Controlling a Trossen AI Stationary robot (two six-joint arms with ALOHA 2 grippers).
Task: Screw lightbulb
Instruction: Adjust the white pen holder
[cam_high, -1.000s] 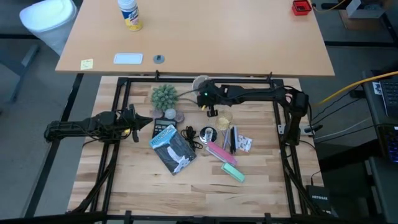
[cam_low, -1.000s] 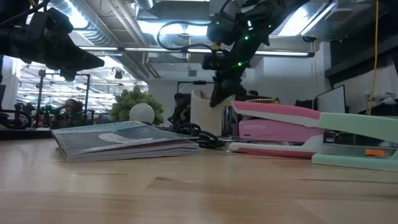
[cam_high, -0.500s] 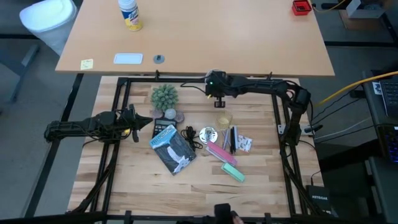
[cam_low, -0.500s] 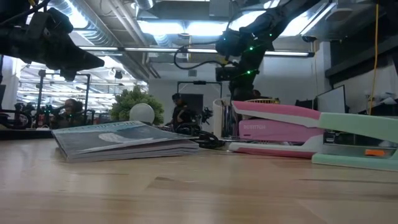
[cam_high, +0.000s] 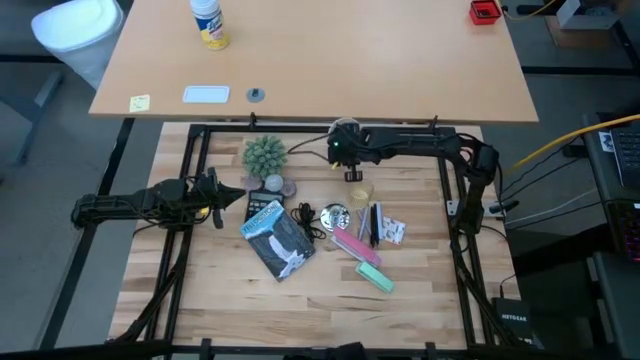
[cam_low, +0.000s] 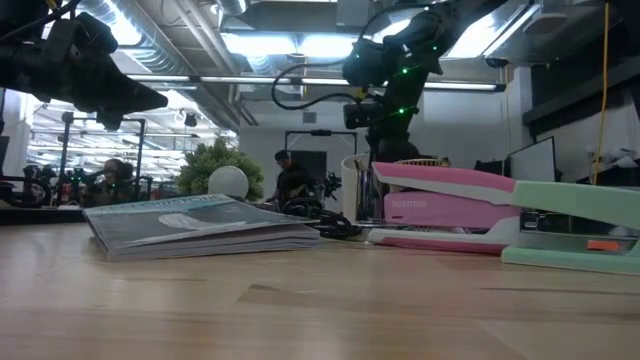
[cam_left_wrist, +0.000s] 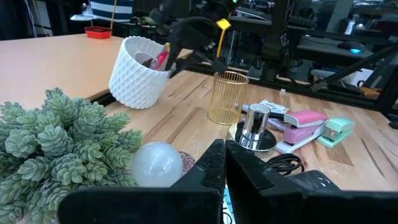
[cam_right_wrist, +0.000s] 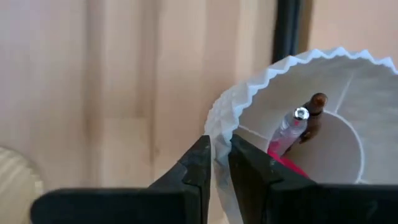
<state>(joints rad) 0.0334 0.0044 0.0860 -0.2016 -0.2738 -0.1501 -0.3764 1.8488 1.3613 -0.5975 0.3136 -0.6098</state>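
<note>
The silvery-white lightbulb (cam_high: 273, 182) lies on the table beside the green plant (cam_high: 264, 154); it also shows in the left wrist view (cam_left_wrist: 158, 164) and the low view (cam_low: 228, 182). The socket base (cam_high: 335, 214) stands upright nearby with its black cord (cam_high: 304, 216). My left gripper (cam_high: 216, 196) is shut and empty, left of the bulb and above the table. My right gripper (cam_high: 343, 134) is shut on the white cup (cam_left_wrist: 138, 72) with pink items, near the table's far edge. My right gripper pinches the white cup's zigzag rim (cam_right_wrist: 221, 144), one finger (cam_right_wrist: 250, 167) inside the cup and one (cam_right_wrist: 196, 163) outside. The fingers come from above, pointing down. The cup is clearly tilted; whether its base is on the table, I cannot tell.
A gold wire cup (cam_high: 360, 190) stands by the socket base. A booklet (cam_high: 277, 237), a pink stapler (cam_high: 354, 245) and a mint stapler (cam_high: 376, 277) lie mid-table. The black frame rail (cam_high: 300, 128) runs along the far edge.
My right gripper has moved a little toward the table's right edge. The white cup has shifted a little toward the table's right edge.
</note>
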